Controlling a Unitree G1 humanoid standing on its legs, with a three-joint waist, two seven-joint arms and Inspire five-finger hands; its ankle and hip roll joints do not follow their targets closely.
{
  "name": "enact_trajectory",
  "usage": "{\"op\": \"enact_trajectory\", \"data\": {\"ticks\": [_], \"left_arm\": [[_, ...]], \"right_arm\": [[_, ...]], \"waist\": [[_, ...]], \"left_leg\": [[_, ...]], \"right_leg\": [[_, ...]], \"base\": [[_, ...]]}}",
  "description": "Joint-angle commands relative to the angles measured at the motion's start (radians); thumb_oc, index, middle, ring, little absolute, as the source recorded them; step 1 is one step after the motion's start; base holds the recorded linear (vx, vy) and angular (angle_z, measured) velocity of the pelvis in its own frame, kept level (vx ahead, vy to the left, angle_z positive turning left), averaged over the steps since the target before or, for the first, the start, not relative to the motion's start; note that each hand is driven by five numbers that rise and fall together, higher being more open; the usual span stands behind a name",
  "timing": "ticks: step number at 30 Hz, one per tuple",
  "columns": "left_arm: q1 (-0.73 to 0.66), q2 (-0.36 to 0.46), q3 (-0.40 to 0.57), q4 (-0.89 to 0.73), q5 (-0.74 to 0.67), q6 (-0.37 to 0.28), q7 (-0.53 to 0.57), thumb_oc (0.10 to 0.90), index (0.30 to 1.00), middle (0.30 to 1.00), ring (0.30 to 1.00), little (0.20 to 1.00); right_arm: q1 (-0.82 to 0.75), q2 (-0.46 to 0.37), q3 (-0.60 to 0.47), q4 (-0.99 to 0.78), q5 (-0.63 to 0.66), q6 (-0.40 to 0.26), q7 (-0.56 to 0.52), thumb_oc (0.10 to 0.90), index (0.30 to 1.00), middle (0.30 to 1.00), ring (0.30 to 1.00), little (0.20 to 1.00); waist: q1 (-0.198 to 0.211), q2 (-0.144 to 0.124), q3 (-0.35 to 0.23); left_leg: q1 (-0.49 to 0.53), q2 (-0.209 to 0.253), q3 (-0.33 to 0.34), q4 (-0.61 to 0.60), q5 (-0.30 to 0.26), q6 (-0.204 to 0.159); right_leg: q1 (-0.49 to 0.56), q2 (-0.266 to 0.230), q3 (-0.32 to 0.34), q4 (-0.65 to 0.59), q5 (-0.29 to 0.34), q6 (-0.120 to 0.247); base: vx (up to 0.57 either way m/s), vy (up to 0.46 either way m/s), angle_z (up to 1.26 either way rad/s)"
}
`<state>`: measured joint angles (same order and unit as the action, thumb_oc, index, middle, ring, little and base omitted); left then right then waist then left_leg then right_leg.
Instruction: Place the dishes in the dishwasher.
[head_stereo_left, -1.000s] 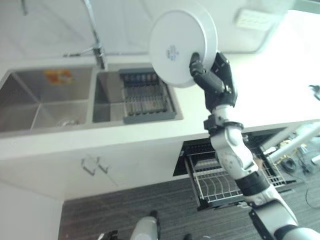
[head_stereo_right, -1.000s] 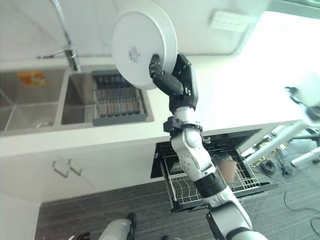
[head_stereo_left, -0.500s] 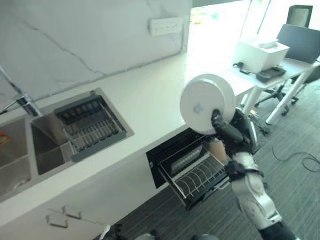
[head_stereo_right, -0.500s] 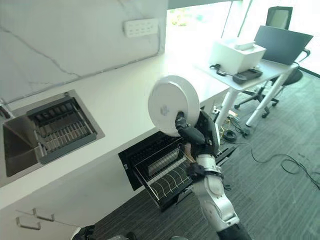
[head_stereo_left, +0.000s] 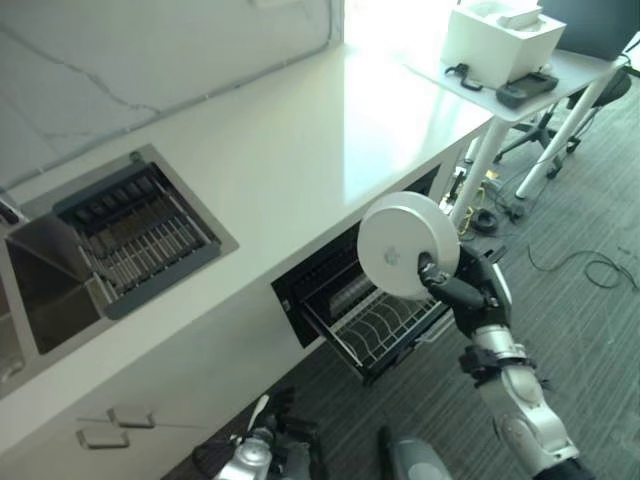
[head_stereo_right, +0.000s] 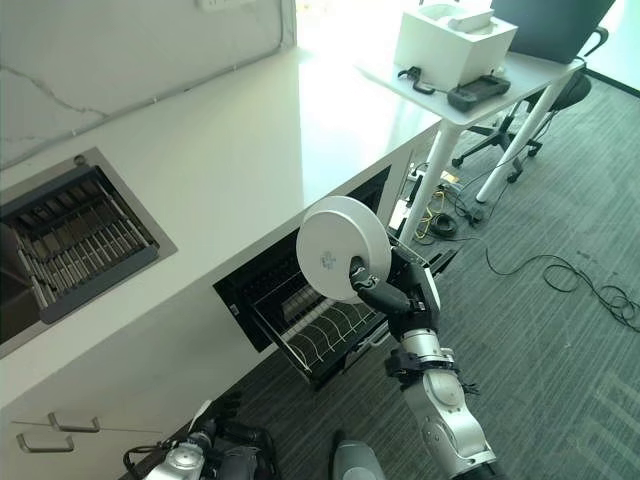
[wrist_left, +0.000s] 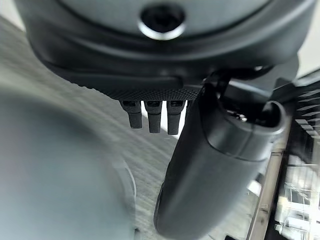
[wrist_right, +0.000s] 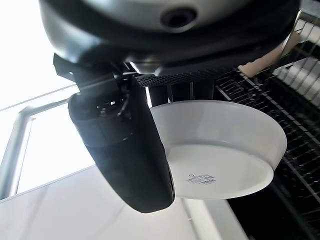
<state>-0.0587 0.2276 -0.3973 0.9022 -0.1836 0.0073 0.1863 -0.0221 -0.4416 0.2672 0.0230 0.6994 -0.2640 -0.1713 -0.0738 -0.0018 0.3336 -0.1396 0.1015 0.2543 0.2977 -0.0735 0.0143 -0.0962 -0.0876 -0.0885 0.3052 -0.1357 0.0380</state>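
Holding: the right hand (head_stereo_left: 470, 295) has its thumb and fingers pinched on the rim of a white dish (head_stereo_left: 408, 245), thumb on the underside, fingers behind on the inner side.
Dish position: held up in the air on edge, its underside turned toward the head camera, just in front of and above the pulled-out rack.
Dish in wrist view: the white dish (wrist_right: 220, 150) shows past the thumb, with the wire rack (wrist_right: 295, 125) behind it.
Rack: the dishwasher rack (head_stereo_left: 385, 325) is drawn out of the open dishwasher (head_stereo_right: 290, 295) under the counter (head_stereo_left: 300, 150); its upright wire tines look bare near the front.
Key relation: the dish stands in front of the right hand, and the rack lies below and behind the dish, toward the counter; the move probably turns on lowering the dish edge-first between the tines.
Dish axis: its flat face seems roughly crosswise to the rack's pull-out line; whether it lines up with the tine slots cannot be told.
Nearer arm: the right arm is the one at the rack.
Left hand: the left hand (wrist_left: 200, 165) hangs low over the grey floor (head_stereo_left: 590, 330), thumb and fingers loose and holding nothing.
Other: a sink (head_stereo_left: 120, 235) with a dark drainer sits well apart along the counter.
Risk: a rim pinch may let the dish swing as it tips down.
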Motion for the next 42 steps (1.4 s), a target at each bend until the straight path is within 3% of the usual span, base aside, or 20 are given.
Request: {"op": "enact_trajectory", "data": {"ticks": [1,6,12,15,16,21,22,28,30,31,33,39,40,42], "left_arm": [[-0.038,0.031,-0.026,-0.002,0.026,-0.035,0.008,0.8,0.9,0.9,0.9,0.9],[-0.029,0.032,-0.047,0.011,0.061,-0.036,-0.005,0.8,0.9,0.9,0.9,0.9],[-0.079,0.037,-0.092,0.023,0.09,-0.028,-0.015,0.8,0.9,0.9,0.9,0.9],[-0.117,0.047,-0.114,0.031,0.128,0.002,-0.041,0.8,0.9,0.9,0.9,0.9],[-0.141,0.06,-0.164,0.043,0.185,0.017,-0.067,0.8,0.9,0.9,0.9,0.9],[-0.178,0.064,-0.238,0.121,0.236,-0.021,-0.043,0.8,0.9,0.9,0.9,0.9],[-0.184,0.074,-0.247,0.132,0.239,-0.058,-0.01,0.8,0.9,0.9,0.9,0.9],[-0.201,0.1,-0.258,0.177,0.257,-0.107,0.039,0.8,0.9,0.9,0.9,0.9],[-0.196,0.107,-0.245,0.185,0.231,-0.124,0.046,0.8,0.9,0.9,0.9,0.9],[-0.192,0.115,-0.233,0.184,0.212,-0.142,0.048,0.8,0.9,0.9,0.9,0.9],[-0.192,0.119,-0.231,0.182,0.207,-0.152,0.049,0.8,0.9,0.9,0.9,0.9],[-0.195,0.119,-0.225,0.18,0.138,-0.21,0.072,0.8,0.9,0.9,0.9,0.9],[-0.19,0.104,-0.217,0.171,0.09,-0.224,0.077,0.8,0.9,0.9,0.9,0.9],[-0.186,0.092,-0.206,0.166,0.056,-0.227,0.08,0.8,0.9,0.9,0.9,0.9]], "right_arm": [[-0.119,0.013,-0.008,-0.066,-0.099,-0.1,0.039,0.4,0.3,0.3,0.3,0.3],[-0.15,0.036,0.073,0.118,-0.256,-0.137,-0.013,0.4,0.3,0.3,0.3,0.3],[-0.302,0.089,0.133,0.307,-0.388,-0.117,-0.168,0.4,0.3,0.3,0.3,0.3],[-0.371,0.079,0.144,0.349,-0.478,-0.079,-0.268,0.4,0.3,0.3,0.3,0.3],[-0.485,0.076,0.161,0.455,-0.517,-0.051,-0.307,0.4,0.3,0.3,0.3,0.3],[-0.615,0.072,0.211,0.526,-0.639,0.032,-0.442,0.4,0.3,0.3,0.3,0.3],[-0.649,0.063,0.213,0.548,-0.678,0.041,-0.472,0.4,0.3,0.3,0.3,0.3],[-0.759,0.043,0.256,0.732,-0.762,0.118,-0.627,0.4,0.3,0.3,0.3,0.3],[-0.769,0.033,0.259,0.785,-0.797,0.164,-0.665,0.4,0.3,0.3,0.3,0.3],[-0.779,0.015,0.263,0.837,-0.831,0.231,-0.689,0.4,0.3,0.3,0.3,0.3],[-0.782,0.008,0.268,0.868,-0.838,0.257,-0.706,0.4,0.3,0.3,0.3,0.3],[-0.773,0.02,0.242,0.98,-0.82,0.273,-0.843,0.4,0.3,0.3,0.3,0.3],[-0.773,0.016,0.241,0.998,-0.847,0.29,-0.86,0.4,0.3,0.3,0.3,0.3],[-0.775,0.015,0.242,1.011,-0.852,0.289,-0.851,0.4,0.3,0.3,0.3,0.3]], "waist": [[0.006,-0.005,-0.019],[0.032,0.0,-0.004],[0.071,0.006,0.035],[0.085,0.005,0.052],[0.106,0.006,0.062],[0.136,-0.005,0.086],[0.145,-0.013,0.091],[0.196,-0.021,0.102],[0.207,-0.017,0.106],[0.217,-0.009,0.11],[0.221,-0.005,0.115],[0.229,0.025,0.146],[0.228,0.046,0.161],[0.228,0.058,0.171]], "left_leg": [[0.059,0.011,-0.113,0.002,-0.04,-0.016],[0.052,0.002,-0.13,0.002,-0.031,-0.015],[0.017,-0.008,-0.152,0.002,-0.012,-0.015],[0.005,-0.017,-0.164,0.002,-0.005,-0.016],[-0.002,-0.024,-0.177,0.002,-0.003,-0.013],[-0.037,-0.027,-0.188,0.002,0.005,-0.01],[-0.047,-0.027,-0.192,0.002,0.007,-0.01],[-0.06,-0.03,-0.208,0.002,0.002,-0.012],[-0.064,-0.034,-0.214,0.002,0.004,-0.011],[-0.073,-0.041,-0.22,0.002,0.007,-0.009],[-0.078,-0.044,-0.223,0.002,0.007,-0.008],[-0.11,-0.061,-0.23,0.015,0.008,0.003],[-0.129,-0.069,-0.235,0.031,0.008,0.004],[-0.141,-0.075,-0.24,0.038,0.01,0.004]], "right_leg": [[0.009,-0.018,-0.002,-0.005,0.041,0.022],[0.011,-0.027,-0.026,0.004,0.038,0.016],[-0.017,-0.039,-0.051,0.032,0.032,0.007],[-0.028,-0.045,-0.057,0.045,0.035,0.007],[-0.029,-0.049,-0.064,0.048,0.033,0.005],[-0.051,-0.047,-0.072,0.052,0.037,0.003],[-0.057,-0.043,-0.074,0.053,0.04,0.002],[-0.038,-0.042,-0.113,0.027,0.046,0.004],[-0.037,-0.046,-0.123,0.027,0.047,0.004],[-0.042,-0.051,-0.13,0.032,0.047,0.003],[-0.045,-0.053,-0.132,0.032,0.048,0.004],[-0.083,-0.066,-0.14,0.065,0.047,0.005],[-0.102,-0.073,-0.141,0.085,0.042,0.002],[-0.114,-0.078,-0.141,0.094,0.041,0.001]], "base": [[0.0,0.0,0.0],[0.02,0.015,0.06],[-0.04,0.016,0.11],[-0.03,0.01,0.13],[-0.03,-0.006,0.07],[-0.04,-0.03,0.11],[-0.07,-0.115,0.06],[-0.02,-0.069,0.19],[-0.01,-0.004,0.09],[-0.03,0.011,0.03],[-0.05,0.017,0.07],[-0.08,0.038,0.09],[-0.11,0.121,0.02],[-0.09,0.11,0.02]]}}
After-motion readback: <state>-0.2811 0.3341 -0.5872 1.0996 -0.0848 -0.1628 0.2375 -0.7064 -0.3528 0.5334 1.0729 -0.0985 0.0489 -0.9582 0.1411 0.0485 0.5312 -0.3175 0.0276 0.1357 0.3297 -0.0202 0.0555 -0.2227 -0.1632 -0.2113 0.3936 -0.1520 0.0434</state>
